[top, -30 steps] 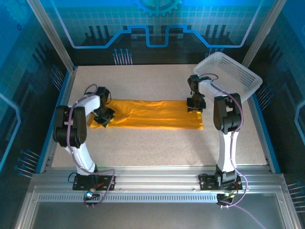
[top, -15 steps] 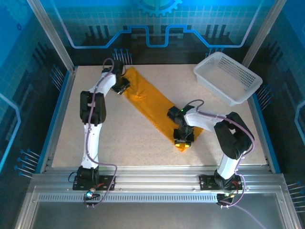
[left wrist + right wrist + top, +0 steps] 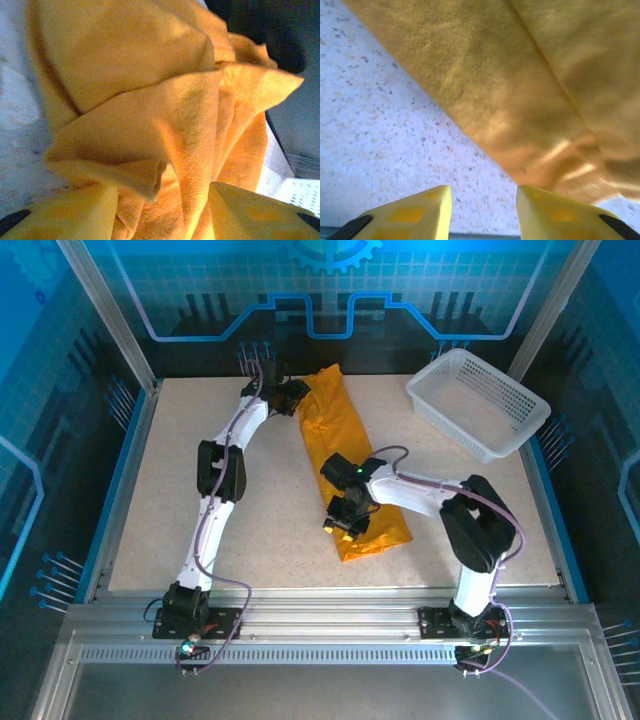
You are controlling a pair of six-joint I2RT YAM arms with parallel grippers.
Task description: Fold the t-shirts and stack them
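Thin t-shirt (image 3: 335, 430) looks limp; pinch its near corners. Left gripper (image 3: 292, 396) spread around far cloth; right gripper (image 3: 484, 191) spread, empty.

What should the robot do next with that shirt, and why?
Probably nudge the right end effector onto the shirt's near end and close: its fingers stand apart over bare table beside the cloth, and the long strip needs folding in half.

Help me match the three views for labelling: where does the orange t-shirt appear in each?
Top external: t-shirt runs diagonally from far centre to near centre.
Left wrist: centre, bunched in folds.
Right wrist: upper right, a smooth fold.
Shared landmark: the speckled tabletop beside it.
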